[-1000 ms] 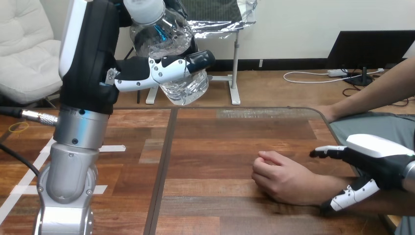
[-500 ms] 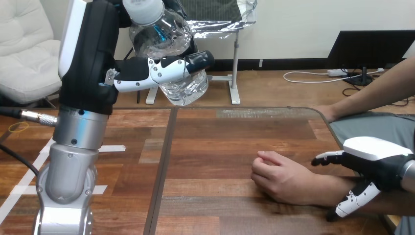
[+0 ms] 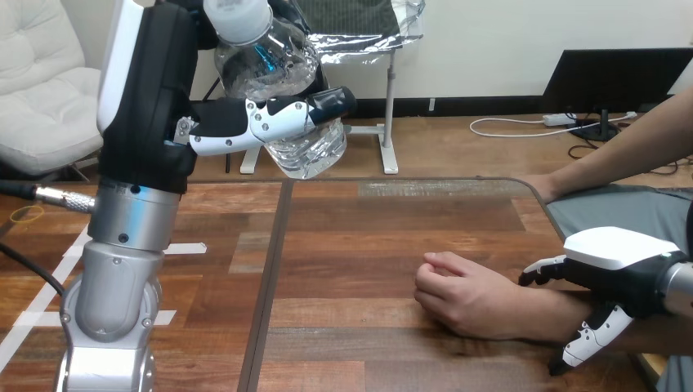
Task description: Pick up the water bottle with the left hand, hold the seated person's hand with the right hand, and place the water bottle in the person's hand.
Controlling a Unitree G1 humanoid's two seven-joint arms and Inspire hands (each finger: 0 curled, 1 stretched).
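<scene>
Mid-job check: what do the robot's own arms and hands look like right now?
The left forearm is a silver cylinder in stacked segments. The left hand is a bulky black block with a white shell along its back; its fingers are jointed, white with black tips. The right hand is black under a smooth white shell, on a silver right forearm.

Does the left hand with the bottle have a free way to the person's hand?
Likely yes: only bare table separates the left hand and bottle from the person's hand, which rests curled.
</scene>
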